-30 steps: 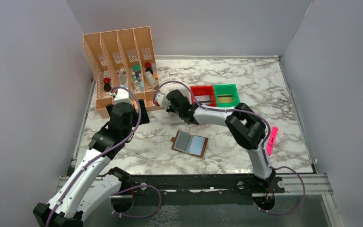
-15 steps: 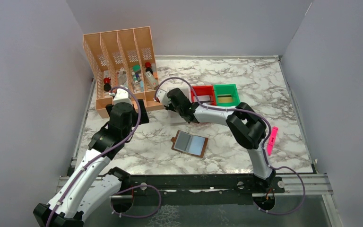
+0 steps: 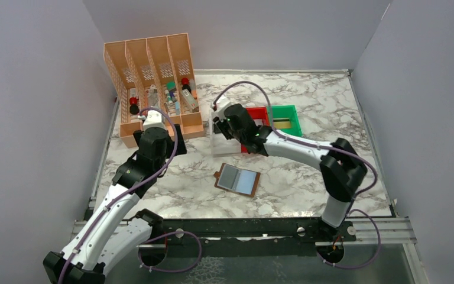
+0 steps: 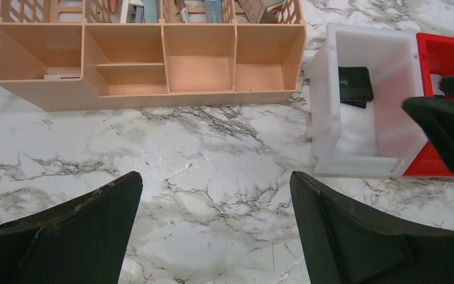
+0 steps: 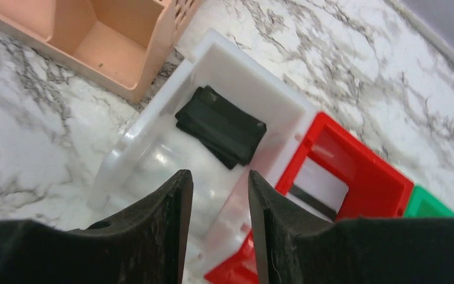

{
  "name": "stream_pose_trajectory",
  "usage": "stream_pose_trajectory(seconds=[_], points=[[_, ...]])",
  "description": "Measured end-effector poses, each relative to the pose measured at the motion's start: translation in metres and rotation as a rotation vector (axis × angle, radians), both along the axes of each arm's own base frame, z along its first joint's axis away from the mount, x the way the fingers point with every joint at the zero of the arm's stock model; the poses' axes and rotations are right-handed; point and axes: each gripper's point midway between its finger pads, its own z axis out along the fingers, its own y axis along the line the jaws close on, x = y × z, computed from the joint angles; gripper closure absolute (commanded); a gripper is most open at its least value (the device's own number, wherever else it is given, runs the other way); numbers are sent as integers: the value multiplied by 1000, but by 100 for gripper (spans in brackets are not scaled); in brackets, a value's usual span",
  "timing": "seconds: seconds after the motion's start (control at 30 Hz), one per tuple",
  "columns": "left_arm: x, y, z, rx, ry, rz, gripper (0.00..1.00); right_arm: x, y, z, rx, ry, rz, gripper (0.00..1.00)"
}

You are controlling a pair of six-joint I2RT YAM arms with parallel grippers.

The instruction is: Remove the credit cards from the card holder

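Empty and slightly parted above the white bin, the right gripper hangs nearer the holder, lying base-ward, than the wide-open left gripper.

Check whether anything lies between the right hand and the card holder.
Nothing visible does. The right hand hangs over the white bin, jaws apart and empty. The card holder lies open on the table nearer the arm bases, with only bare marble between bin and holder.

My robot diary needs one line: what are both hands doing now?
left hand: open, over table | right hand: open, empty, above white bin | dark cards: in white bin | card holder: open on table
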Motion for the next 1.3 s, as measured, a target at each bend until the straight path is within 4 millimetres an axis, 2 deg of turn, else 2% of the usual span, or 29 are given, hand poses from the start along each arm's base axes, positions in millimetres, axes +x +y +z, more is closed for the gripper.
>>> stream_pose_trajectory(seconds=[0.13, 0.23, 0.33, 0.53, 0.63, 0.77, 1.03, 1.17, 1.3], points=[[2, -2, -7, 12, 27, -6, 1, -33, -26, 24, 199, 77, -104, 52], [3, -4, -12, 19, 45, -12, 1, -59, -39, 23, 334, 175, -152, 52], [4, -5, -15, 23, 57, -16, 1, -89, -43, -2, 420, 333, -179, 55], [6, -7, -23, 35, 87, -25, 1, -160, -54, -80, 466, 702, -226, 56], [7, -10, -28, 38, 107, -34, 1, -183, -57, -95, 471, 814, -232, 56], [8, -11, -35, 49, 131, -42, 1, -183, -49, -90, 481, 832, -227, 56], [8, -11, -38, 59, 142, -45, 1, -165, -43, -81, 407, 737, -267, 56], [8, -11, -38, 59, 143, -44, 1, -165, -35, -85, 349, 707, -292, 56], [9, -11, -38, 59, 142, -44, 1, -170, -38, -96, 298, 695, -343, 56]])
